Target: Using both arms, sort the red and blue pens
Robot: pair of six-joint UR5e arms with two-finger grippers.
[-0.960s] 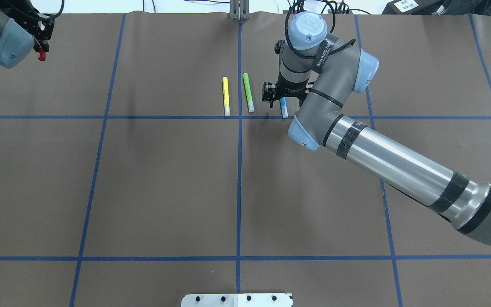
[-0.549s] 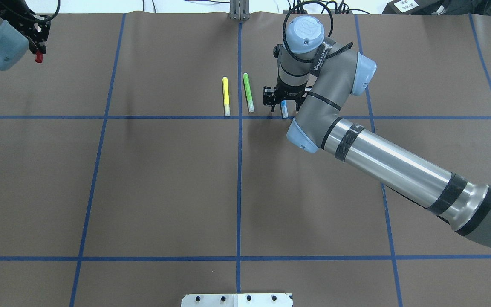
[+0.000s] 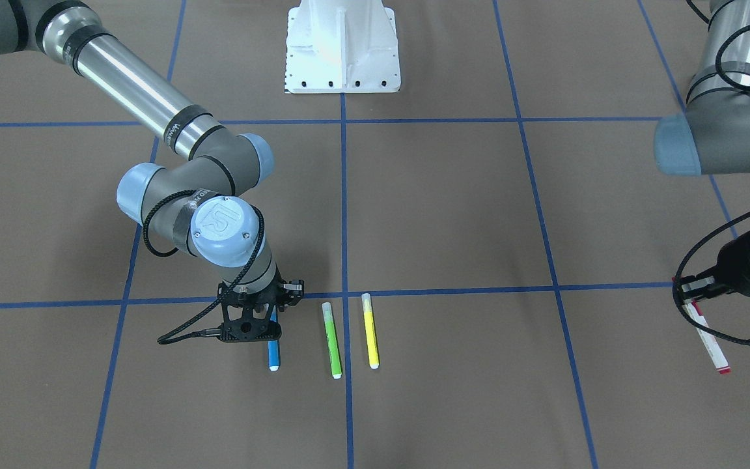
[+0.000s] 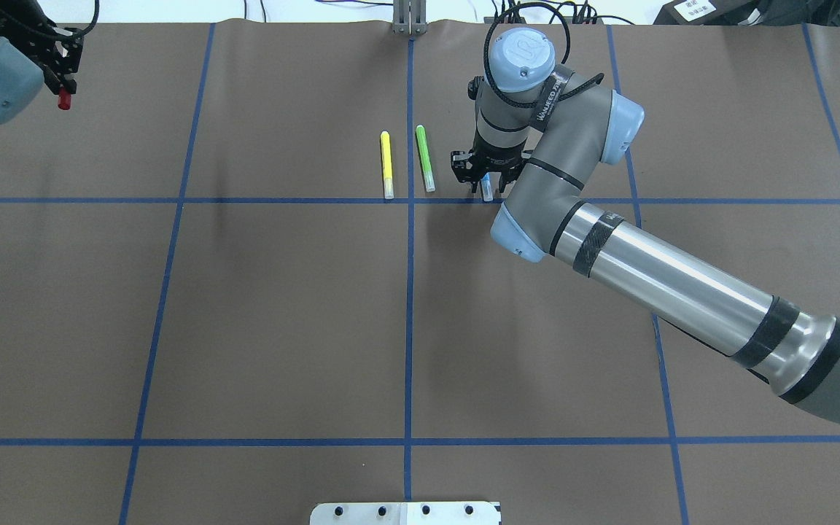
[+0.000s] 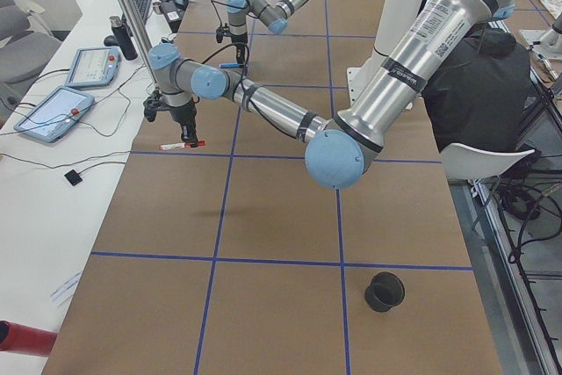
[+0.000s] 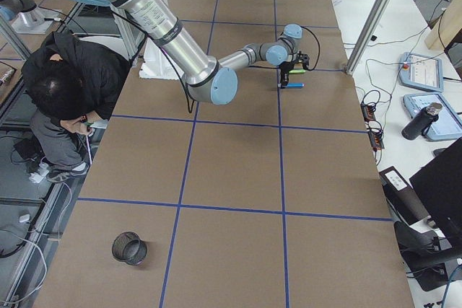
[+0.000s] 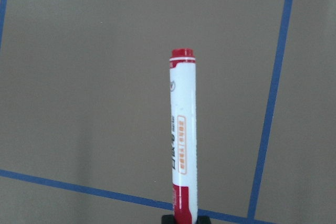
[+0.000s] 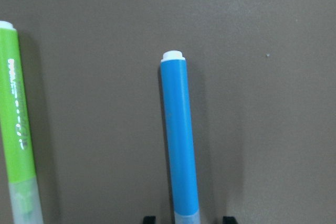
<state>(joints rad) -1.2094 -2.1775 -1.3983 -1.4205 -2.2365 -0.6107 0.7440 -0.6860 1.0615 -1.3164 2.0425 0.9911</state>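
Smooth cylindrical blue pen [image 8: 179, 129] lies on the matte brown tabletop [image 4: 281, 328] near its far edge. The right gripper [image 3: 269, 326] straddles it, jaws apart, not touching. The left gripper [image 3: 694, 294] clamps the glossy red pen [image 7: 182, 140] over the far left corner, cap partly hidden.

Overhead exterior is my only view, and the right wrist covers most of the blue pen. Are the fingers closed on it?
Observer: No. In the right wrist view the blue pen lies flat between the fingertips of the right gripper, with a gap on each side.
Operator: On the left I see just a red tip.
Observer: The front-facing view shows the whole red pen, white-barrelled, gripped at one end by the left gripper.
Operator: Any containers around?
Observer: A black cup stands near the table's left end, and a mesh cup near its right end.
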